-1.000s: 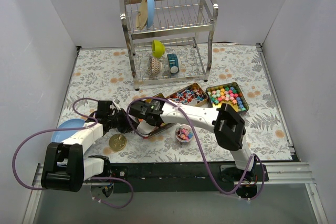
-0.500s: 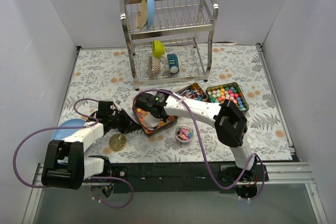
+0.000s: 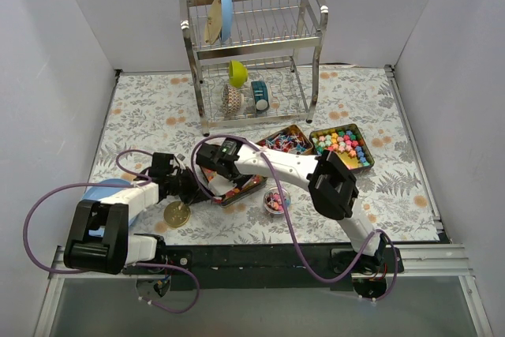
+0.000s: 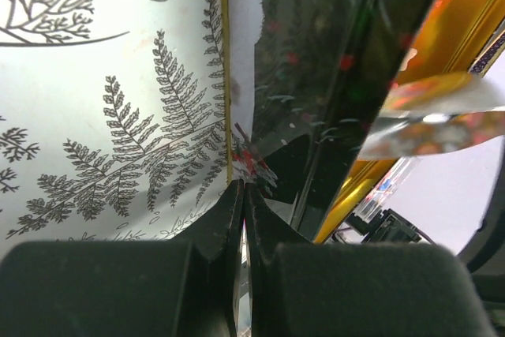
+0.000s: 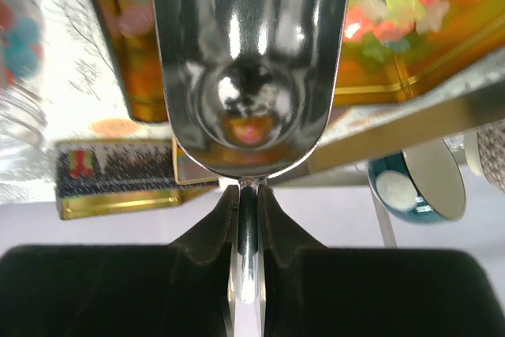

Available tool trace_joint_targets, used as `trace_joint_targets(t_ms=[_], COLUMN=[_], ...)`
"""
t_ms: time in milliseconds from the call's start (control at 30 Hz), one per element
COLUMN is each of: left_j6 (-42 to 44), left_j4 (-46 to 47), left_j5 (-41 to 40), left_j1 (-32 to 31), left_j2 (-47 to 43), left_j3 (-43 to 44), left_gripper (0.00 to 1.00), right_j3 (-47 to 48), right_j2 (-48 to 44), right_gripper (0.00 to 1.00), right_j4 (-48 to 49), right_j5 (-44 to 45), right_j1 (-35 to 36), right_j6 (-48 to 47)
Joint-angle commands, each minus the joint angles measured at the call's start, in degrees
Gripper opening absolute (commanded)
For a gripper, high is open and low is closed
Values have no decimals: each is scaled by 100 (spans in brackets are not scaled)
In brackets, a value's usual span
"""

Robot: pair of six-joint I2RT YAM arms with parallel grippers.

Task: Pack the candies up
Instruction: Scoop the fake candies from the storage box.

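Candies [image 3: 339, 141] lie in four containers on the table [image 3: 394, 187] (positions read from the top view).

- Gummies [image 3: 237, 189], orange and pink: in the gummy tin [image 3: 252, 184], mid-table.
- Wrapped pieces [image 3: 286, 142], red/blue/white: in the second tin [image 3: 302, 131], at 1 o'clock from the first.
- Balls [image 3: 347, 149], multicoloured: in the third tin [image 3: 371, 159], at 2 o'clock and farther out.
- Small clear jar [image 3: 276, 200]: at 4 o'clock from the gummy tin, holding a mixed handful. It looks only partly filled.

Tool state: my left gripper [image 4: 241, 195] is pinched fully closed on a thin gold edge at the gummy tin's 9 o'clock side. I cannot tell from the wrist view whether that edge is wall or lid. My right gripper [image 5: 248, 191] is clamped on the handle of a metal scoop [image 5: 248, 61], with the bowl over the gummy tin. There is one pinkish blot at the root of the bowl, which may be a sweet or a reflection. Otherwise the bowl looks bare.

Step in hand (judgement): scooping gummies for transfer to the jar, with the left side steadying the tin.

Next move calls for:
- getting the scoop lip under the gummies, not skating over them;
- levelling the scoop before the lift;
- carrying toward 4 o'clock and tipping over a narrow jar mouth;
- keeping the left grip firm so the tin does not slide.

Not in use: gold disc [image 3: 177, 213] at 8 o'clock and dish rack [image 3: 252, 61] at 12.
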Motion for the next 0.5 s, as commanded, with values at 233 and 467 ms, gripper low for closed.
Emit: trace_joint_targets(t_ms=[233,467], left_j6=[-105,9], left_j4=[259,153], left_j5=[174,104], left_j1=[-65,-65], left_j2=[105,176], left_j3=[-27,140], left_gripper=[0,0], right_j3=[646,586], right_j2=[685,598], right_gripper=[1,1], right_j4=[-580,-90], right_j5=[-1372,-2199], right_j1=[149,26], right_j6=[1070,1519])
